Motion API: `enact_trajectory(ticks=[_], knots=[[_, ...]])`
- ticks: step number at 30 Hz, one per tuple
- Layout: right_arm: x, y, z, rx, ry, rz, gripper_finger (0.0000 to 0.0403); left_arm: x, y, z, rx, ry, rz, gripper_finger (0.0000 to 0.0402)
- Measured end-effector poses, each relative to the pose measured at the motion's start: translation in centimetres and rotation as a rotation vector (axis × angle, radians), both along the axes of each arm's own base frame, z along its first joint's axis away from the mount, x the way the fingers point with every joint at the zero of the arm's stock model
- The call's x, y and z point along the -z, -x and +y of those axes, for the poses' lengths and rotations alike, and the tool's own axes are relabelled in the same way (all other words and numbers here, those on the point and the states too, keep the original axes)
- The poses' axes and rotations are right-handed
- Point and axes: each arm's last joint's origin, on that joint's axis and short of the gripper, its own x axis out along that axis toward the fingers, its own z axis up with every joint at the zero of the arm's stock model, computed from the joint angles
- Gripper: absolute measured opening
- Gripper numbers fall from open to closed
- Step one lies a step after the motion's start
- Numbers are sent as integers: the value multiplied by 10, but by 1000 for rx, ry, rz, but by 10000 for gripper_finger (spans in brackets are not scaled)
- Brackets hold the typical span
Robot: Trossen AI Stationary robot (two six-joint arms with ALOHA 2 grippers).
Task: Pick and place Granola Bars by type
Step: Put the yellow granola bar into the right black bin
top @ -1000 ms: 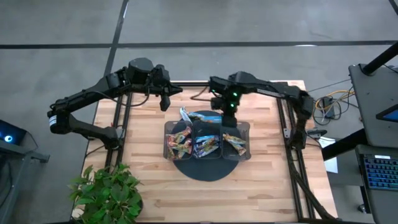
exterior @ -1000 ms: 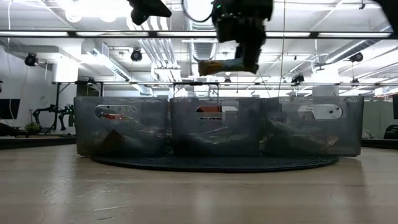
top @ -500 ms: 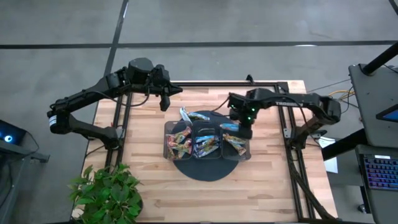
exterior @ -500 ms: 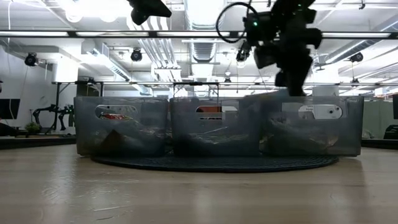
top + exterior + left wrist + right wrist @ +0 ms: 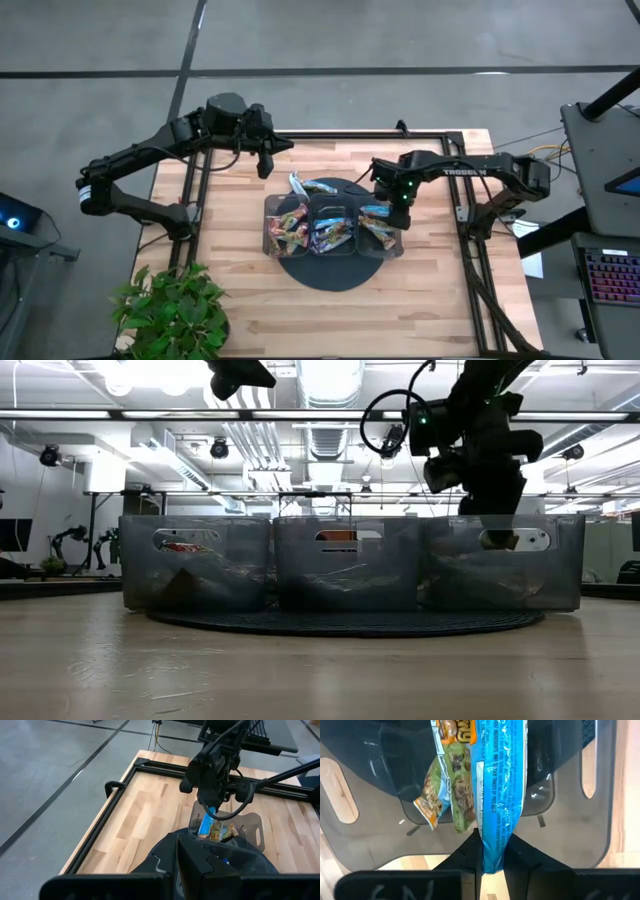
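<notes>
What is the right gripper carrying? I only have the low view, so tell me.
Observer: The right gripper is shut on a light blue bar; its wrist view shows this plainly.
Operator: Report which compartment is below it.
Observer: From above, it is the tray's right-hand compartment; a multicolour bar lies inside.
Operator: Check for bars outside the tray.
Observer: The high view shows loose bars beside the tray, just beyond its far edge.
</notes>
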Motion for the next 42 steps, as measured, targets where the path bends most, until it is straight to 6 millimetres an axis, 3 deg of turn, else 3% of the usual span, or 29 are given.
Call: enact_trajectory(ticks=[13,20,29,34,39,42], knots=[[-1,-2,-1,1,6,-19,139,0,0,0,0,1,-1,0],[-17,-10,-3,11,23,-76,157,0,0,0,0,0,0,0],[-58,-26,-8,-20,75,-234,128,-1,0,0,3,-7,-2,0],[-89,-33,-10,-43,115,-341,82,-1,0,0,8,-17,1,0],[-126,-29,-9,-64,167,-476,19,-1,0,0,20,-43,11,0],[-145,-21,-7,-53,196,-569,12,-1,0,0,22,-50,13,0]])
